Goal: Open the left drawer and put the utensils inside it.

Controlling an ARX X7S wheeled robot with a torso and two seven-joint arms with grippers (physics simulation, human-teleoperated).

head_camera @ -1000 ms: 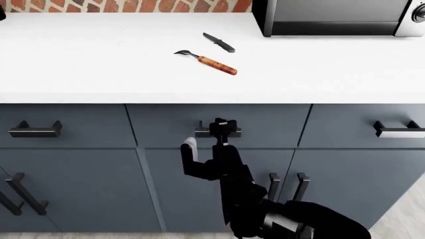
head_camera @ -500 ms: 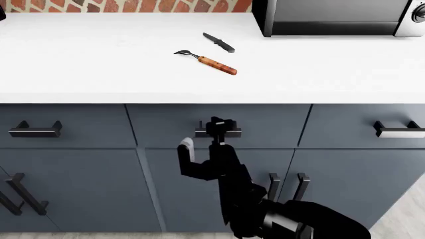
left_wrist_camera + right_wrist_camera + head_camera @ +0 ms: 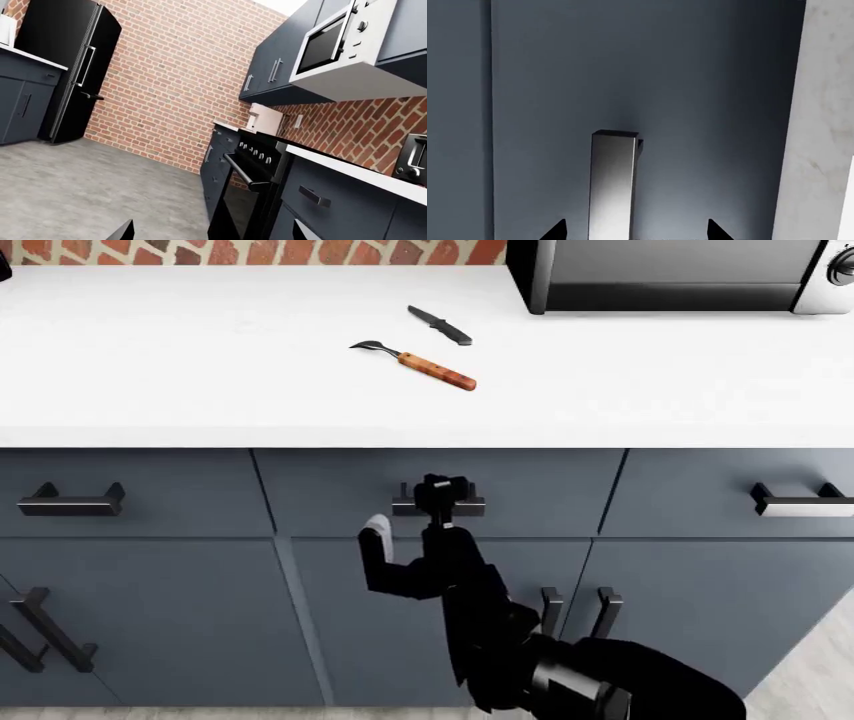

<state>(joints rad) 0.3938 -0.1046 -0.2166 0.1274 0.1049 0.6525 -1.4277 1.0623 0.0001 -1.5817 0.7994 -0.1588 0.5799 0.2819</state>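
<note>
- Countertop [image 3: 200, 370]: white, directly above the bar handle. Nothing on it has moved in the last second.
- Left drawer [image 3: 334, 490]: slate-blue front flush with its neighbours and fully shut. The seams sit as they did a second ago, so no pull has begun.
- Right gripper [image 3: 441, 495]: at the bar handle [image 3: 612, 185]. It crept slightly leftward along the bar, then held nearly still for the last half second. The right wrist view shows the jaws parted, one tip on either side of the bar, not yet clamped. Judgement: the approach is finished; closing and pulling come next.
- Left gripper [image 3: 212, 232]: jaws apart and empty, facing the room, away from the handle.
- Fork [image 3: 420, 363]: up behind the handle, on the countertop, unmoved.
- Knife [image 3: 441, 326]: just beyond the fork, apart from it, unmoved.
</note>
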